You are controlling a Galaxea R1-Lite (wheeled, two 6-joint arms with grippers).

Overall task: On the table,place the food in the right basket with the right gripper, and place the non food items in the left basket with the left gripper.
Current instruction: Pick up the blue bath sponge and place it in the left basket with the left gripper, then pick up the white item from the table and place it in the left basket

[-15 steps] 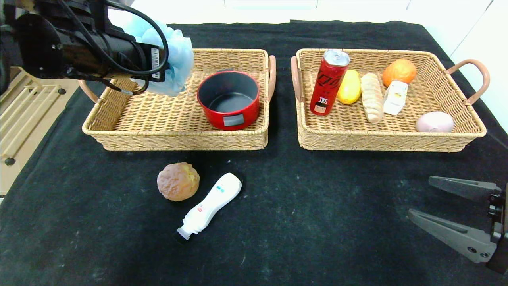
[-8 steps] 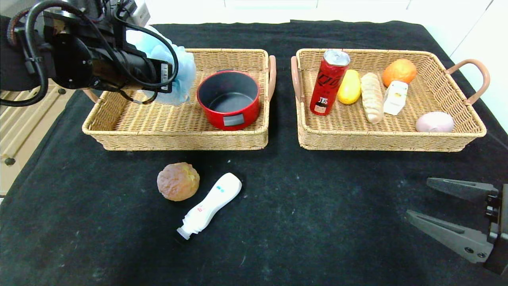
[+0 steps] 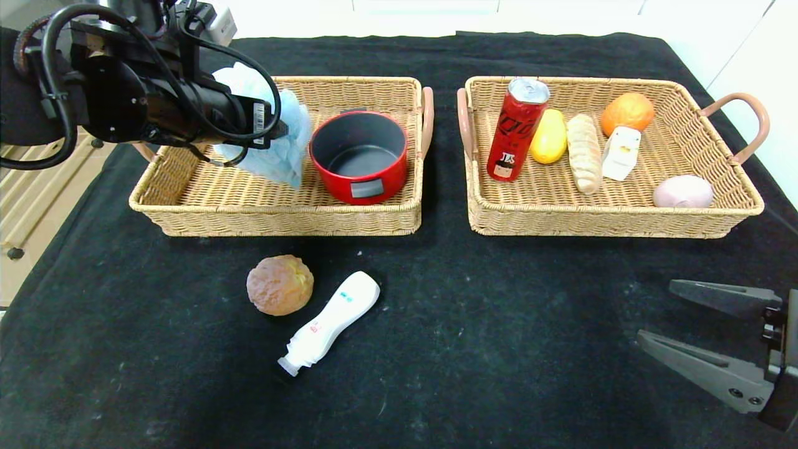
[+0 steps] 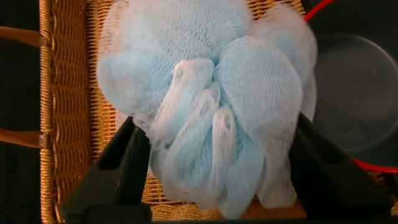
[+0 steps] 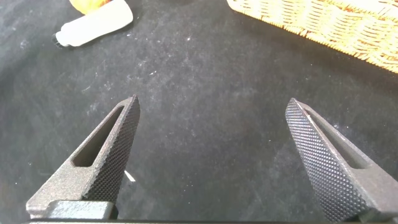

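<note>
Black cloth covers the desk [image 3: 474,349]. Left arm reaches level over the left basket [image 3: 187,209]. Left hand [image 4: 214,155] is spread, fingers [image 4: 124,165] standing either side of the blue puff [image 4: 211,99], which bulges between them and hangs against the basket floor beside the red pot [image 3: 360,156]; whether it remains gripped cannot be told. Right hand [image 3: 701,337] rests low near the desk's right edge, fully released, holding nothing. Bun [image 3: 279,284] and white bottle [image 3: 328,322] lie close together on the cloth.

Bright, even overhead light, soft shadows beside both baskets, wrist views slightly blurred.
</note>
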